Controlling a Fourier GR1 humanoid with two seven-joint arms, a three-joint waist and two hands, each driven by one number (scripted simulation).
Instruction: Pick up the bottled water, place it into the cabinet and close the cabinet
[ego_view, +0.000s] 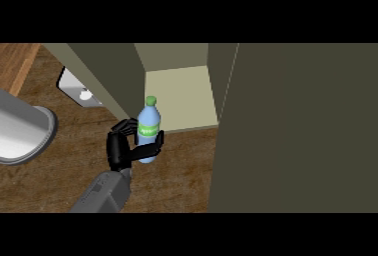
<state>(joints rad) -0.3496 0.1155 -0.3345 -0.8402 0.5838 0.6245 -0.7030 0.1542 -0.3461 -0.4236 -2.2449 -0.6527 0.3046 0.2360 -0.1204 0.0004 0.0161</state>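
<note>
Nearest the camera, 1 grey forearm (103, 192) rises to the left hand (125, 147), whose fingers are curled round 1 bottled water (148, 131), held upright at the open cabinet's (184, 95) front edge. It is judged light, rigid and slippery (best gripped mid-body). 1 metal pot (22, 131) sits at the counter's (170, 175) left edge.

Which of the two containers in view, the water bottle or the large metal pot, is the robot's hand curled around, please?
The water bottle, pale blue with a green cap, upright in the left hand before the open cabinet. The grey pot sits untouched at the left edge.
</note>
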